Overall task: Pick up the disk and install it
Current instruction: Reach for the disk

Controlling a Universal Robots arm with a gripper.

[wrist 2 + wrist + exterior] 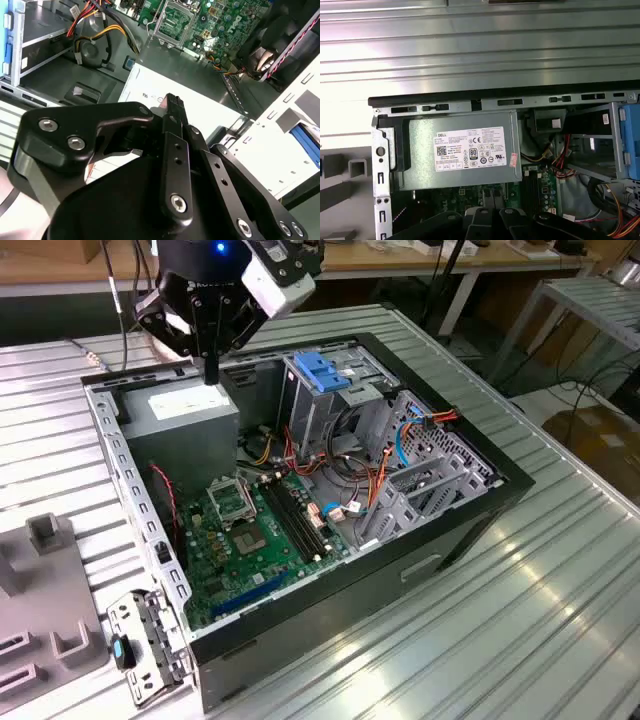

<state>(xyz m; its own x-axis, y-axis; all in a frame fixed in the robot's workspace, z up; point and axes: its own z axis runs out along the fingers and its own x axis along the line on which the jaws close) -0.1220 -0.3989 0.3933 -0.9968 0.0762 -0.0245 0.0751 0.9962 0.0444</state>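
**Gripper** (211,378) (172,102): black jointed metal links with bright screw heads. Its 2 fingers are closed into 1 narrow bar, with nothing between them. It hangs point-down over the power supply (185,412) (200,75) (465,150), at the end nearest the case wall; whether it touches cannot be told.

**Power supply:** grey sheet-metal box with a white sticker on top. The first wrist view sees it square-on.

**Disk:** cannot be placed with certainty. In the second wrist view a blue plastic strip (306,142) lies on a pale fixture beyond the case wall. Whether it is a disk rail cannot be told.

**Computer case** (130,480): open, black outside, with a perforated bare-metal rim. The exterior view takes in all of it.

**Motherboard** (240,530) (210,20): green, with a square metal CPU socket (228,500) and long black memory slots (295,520).

**Drive cage** (325,375) (627,140): folded metal with a light-blue plastic top, on the exterior view's right of the power supply.

**Cables** (270,450) (95,25): red, yellow and black bundles between the power supply and the drive cage.

**Table** (560,590) (470,45): ribbed, shiny metal.

**Grey fixture** (40,580): blocky and matte, on the table at the exterior view's left.

**Metal bracket** (140,650): perforated, with a blue clip, beside the case's near corner.
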